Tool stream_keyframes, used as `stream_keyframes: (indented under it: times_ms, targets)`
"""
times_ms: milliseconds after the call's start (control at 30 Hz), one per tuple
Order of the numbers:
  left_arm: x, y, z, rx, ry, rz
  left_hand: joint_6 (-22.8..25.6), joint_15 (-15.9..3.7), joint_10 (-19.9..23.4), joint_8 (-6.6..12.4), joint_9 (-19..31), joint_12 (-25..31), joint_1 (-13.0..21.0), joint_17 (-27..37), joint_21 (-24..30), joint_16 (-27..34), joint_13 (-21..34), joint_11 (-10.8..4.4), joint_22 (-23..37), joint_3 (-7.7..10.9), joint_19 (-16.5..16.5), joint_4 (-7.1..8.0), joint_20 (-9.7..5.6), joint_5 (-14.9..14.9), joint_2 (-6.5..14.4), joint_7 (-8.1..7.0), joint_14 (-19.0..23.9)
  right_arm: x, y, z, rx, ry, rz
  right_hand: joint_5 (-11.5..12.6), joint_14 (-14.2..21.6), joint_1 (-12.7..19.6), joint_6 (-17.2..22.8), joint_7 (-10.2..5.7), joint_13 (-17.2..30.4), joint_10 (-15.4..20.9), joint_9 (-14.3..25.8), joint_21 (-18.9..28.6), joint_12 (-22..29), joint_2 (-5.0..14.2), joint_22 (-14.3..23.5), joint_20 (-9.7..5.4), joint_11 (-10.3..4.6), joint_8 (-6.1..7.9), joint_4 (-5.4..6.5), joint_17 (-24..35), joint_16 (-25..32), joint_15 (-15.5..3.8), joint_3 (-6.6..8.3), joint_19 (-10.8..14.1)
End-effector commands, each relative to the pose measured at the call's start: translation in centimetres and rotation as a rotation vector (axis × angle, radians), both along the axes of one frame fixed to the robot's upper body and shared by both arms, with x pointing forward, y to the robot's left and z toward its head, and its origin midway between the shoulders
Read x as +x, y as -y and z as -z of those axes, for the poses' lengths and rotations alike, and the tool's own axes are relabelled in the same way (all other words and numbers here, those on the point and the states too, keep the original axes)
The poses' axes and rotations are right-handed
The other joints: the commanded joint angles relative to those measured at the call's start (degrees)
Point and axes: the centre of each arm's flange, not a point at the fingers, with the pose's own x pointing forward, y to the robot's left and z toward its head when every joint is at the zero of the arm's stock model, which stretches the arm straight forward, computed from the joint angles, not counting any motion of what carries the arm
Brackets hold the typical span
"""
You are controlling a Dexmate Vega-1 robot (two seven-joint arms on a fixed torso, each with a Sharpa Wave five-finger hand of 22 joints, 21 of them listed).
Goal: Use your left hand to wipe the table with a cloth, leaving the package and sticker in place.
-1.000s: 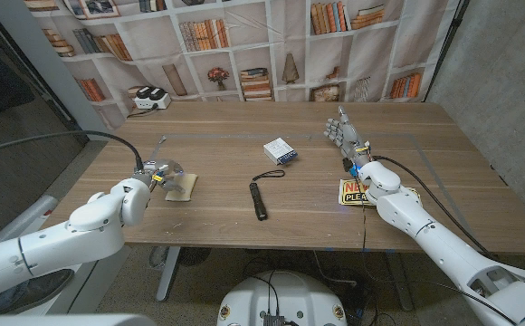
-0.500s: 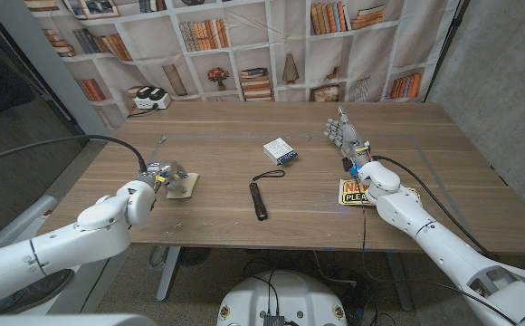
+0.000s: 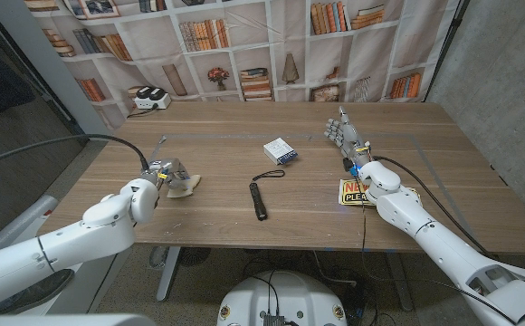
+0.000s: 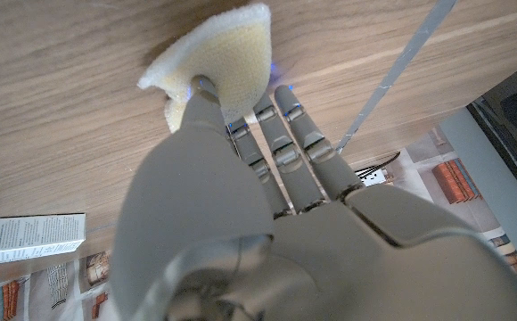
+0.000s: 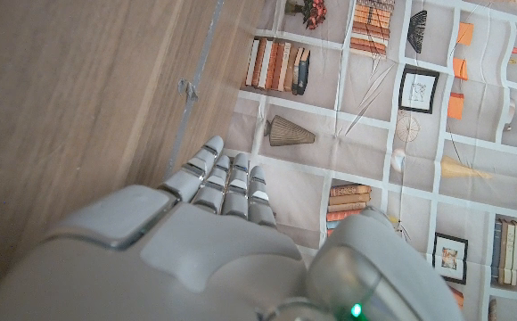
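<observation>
A pale yellow cloth (image 3: 184,185) lies bunched on the wooden table (image 3: 217,217) at the front left. My left hand (image 3: 165,172) pinches it; in the left wrist view the thumb presses into the cloth (image 4: 221,59) with the fingers (image 4: 285,134) curled beside it. The small white and blue package (image 3: 281,150) sits near the table's middle, to the right of the cloth, and appears in the left wrist view (image 4: 36,239). A yellow and red sticker (image 3: 355,192) lies at the front right, next to my right forearm. My right hand (image 3: 342,136) stands upright, fingers (image 5: 225,178) straight, holding nothing.
A black flashlight (image 3: 259,200) with a wrist strap lies between the cloth and the sticker, near the front edge. A white charger with two black units (image 3: 150,98) stands at the far left corner. A bookshelf backdrop (image 3: 244,45) hangs behind the table.
My left hand has slid a little to the right with the cloth, which has bunched up from flatter to crumpled. The right hand, package and sticker have not moved.
</observation>
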Motion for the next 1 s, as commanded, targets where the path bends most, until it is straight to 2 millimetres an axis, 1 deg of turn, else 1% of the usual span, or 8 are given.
stream_keyframes:
  times_ms: [33,100,300,533,733,1000]
  targets:
    - [0.4,0.4,-1.1,0.007,0.014,-0.003,2.36,-3.43,4.99,1.31,0.79,0.97,1.20,0.95,1.04,1.07,1.74,-1.00,0.15,1.38,2.86,0.29,-3.78,-0.23,0.38,1.03,5.24,0.1,0.3,0.1,0.013,0.004,0.002,-0.08,0.36,0.31,0.47,-0.01,0.31,0.16,0.11,-0.11,-0.03,0.20,0.34,-0.14,-0.02,-0.16,-0.07,0.27,-0.01,0.01,0.11,0.41]
    - [0.3,0.5,-1.4,0.015,0.017,-0.008,2.79,-3.45,5.58,1.56,0.82,1.18,1.34,1.07,1.19,1.12,2.17,-0.55,0.15,1.52,3.28,0.28,-3.93,-0.26,0.21,1.53,5.85,0.0,0.4,0.1,0.024,0.000,0.003,-0.08,0.36,0.34,0.50,0.01,0.31,0.15,0.11,-0.12,-0.04,0.22,0.34,-0.14,0.00,-0.15,-0.09,0.26,-0.01,0.00,0.11,0.43]
    - [-0.1,0.6,-2.4,0.042,0.039,-0.020,3.00,-3.27,5.68,1.73,0.84,1.20,1.40,1.19,1.16,1.05,2.78,-0.47,0.15,1.65,3.20,0.34,-3.81,-0.28,0.03,1.87,6.31,0.0,0.5,0.2,0.022,0.002,0.003,-0.11,0.37,0.40,0.46,-0.02,0.31,0.21,0.11,-0.13,-0.03,0.26,0.34,-0.15,-0.04,-0.17,-0.14,0.26,-0.02,0.02,0.11,0.43]
    - [-1.0,0.5,-3.6,0.071,0.072,-0.045,3.15,-3.26,5.60,1.85,0.85,1.11,1.32,1.23,1.04,0.67,3.28,-0.73,0.19,1.75,2.87,0.51,-3.66,-0.31,-0.01,1.80,5.95,0.0,0.6,0.2,0.019,0.003,0.000,-0.15,0.39,0.50,0.45,-0.08,0.31,0.22,0.11,-0.14,-0.04,0.31,0.34,-0.14,0.00,-0.18,-0.21,0.26,-0.03,0.06,0.12,0.48]
    - [-2.1,0.0,-4.6,0.079,0.135,-0.068,3.44,-3.35,5.82,2.04,0.80,1.15,1.47,1.48,1.16,0.80,3.87,-0.82,0.25,2.04,3.05,0.60,-3.65,-0.31,0.12,1.60,6.58,0.0,0.6,0.2,0.030,0.004,0.000,-0.21,0.54,0.62,0.83,0.84,0.31,0.37,0.11,-0.16,-0.01,0.37,0.34,-0.10,0.18,-0.04,-0.31,0.25,0.00,0.15,0.12,0.53]
    - [-2.7,-0.8,-5.2,0.074,0.169,-0.080,3.60,-3.30,5.77,2.17,0.75,1.08,1.33,1.65,1.21,0.74,4.42,-0.98,0.30,2.12,3.06,0.79,-3.70,-0.36,0.01,1.57,6.74,0.0,0.5,0.4,0.027,0.003,-0.003,-0.26,0.59,0.71,0.97,0.96,0.31,0.51,0.10,-0.18,0.03,0.44,0.35,-0.06,0.13,-0.01,-0.37,0.25,0.00,0.20,0.13,0.55]
